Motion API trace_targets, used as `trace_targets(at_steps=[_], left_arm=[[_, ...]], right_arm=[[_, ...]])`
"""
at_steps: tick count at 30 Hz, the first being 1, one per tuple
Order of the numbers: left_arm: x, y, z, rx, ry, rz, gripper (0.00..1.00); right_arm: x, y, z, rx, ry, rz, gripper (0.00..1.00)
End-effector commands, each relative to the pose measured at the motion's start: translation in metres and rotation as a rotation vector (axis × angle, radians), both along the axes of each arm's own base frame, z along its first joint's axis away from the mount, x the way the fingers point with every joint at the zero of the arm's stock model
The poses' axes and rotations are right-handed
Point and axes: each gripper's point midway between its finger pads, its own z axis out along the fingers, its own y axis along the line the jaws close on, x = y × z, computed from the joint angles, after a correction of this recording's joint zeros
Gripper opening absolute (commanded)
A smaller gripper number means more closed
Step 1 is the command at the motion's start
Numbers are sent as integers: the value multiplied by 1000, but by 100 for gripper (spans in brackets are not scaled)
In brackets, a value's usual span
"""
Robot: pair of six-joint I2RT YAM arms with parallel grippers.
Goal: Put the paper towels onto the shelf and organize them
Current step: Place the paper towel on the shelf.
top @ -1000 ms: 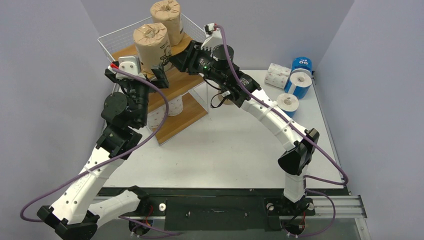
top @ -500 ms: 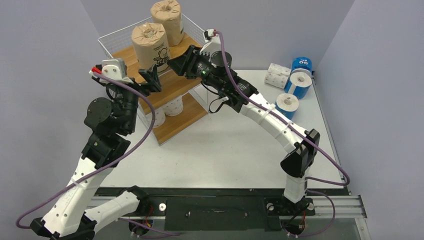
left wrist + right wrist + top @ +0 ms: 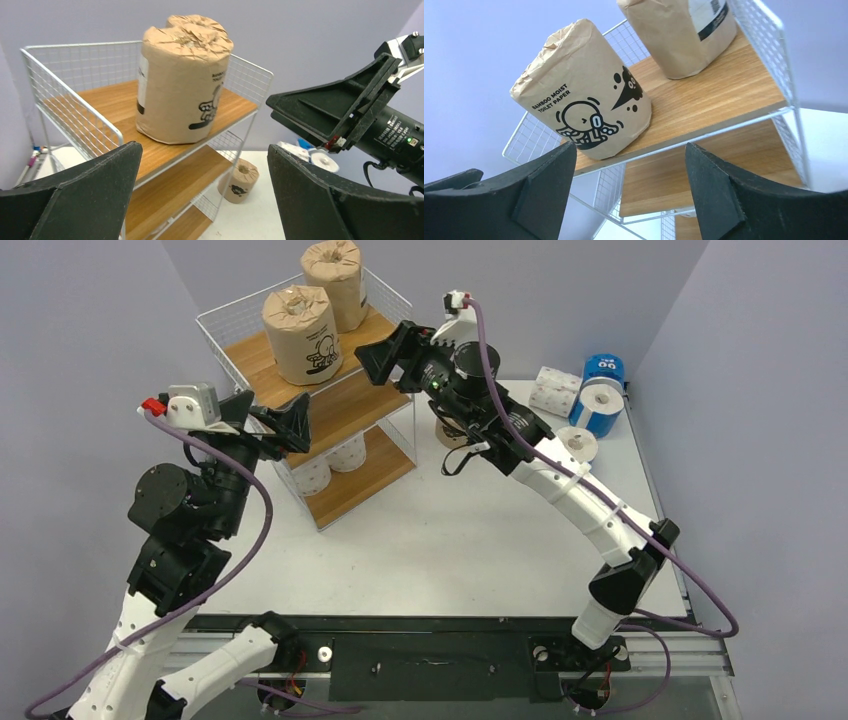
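Shelf [image 3: 252,358] between left gripper [image 3: 268,420] and right gripper [image 3: 383,348], both open, empty; left wrist view shows brown roll [image 3: 239,180] plainly at shelf's four o'clock.

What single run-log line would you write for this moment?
left gripper open, empty | right gripper open, empty | front brown roll standing on shelf top board

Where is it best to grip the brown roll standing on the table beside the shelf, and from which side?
Probably the round side wall of the brown roll, coming down from above and closing across its width. It stands upright, crumpled end up, and the shelf is beside it, so the top is freest.
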Motion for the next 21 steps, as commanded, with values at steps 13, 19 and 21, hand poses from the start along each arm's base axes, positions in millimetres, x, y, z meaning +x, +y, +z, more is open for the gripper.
trace_targets(at_steps=[13, 19, 21], left_arm=[[-45, 9, -5, -111, 16, -106, 96], [-55, 23, -6, -113, 12, -70, 96], [-57, 27, -8, -116, 10, -57, 96]], right_arm=[[-16, -19, 20, 46, -170, -61, 83], [-12, -10, 21, 16, -180, -48, 84], [-9, -7, 21, -15, -182, -54, 84]])
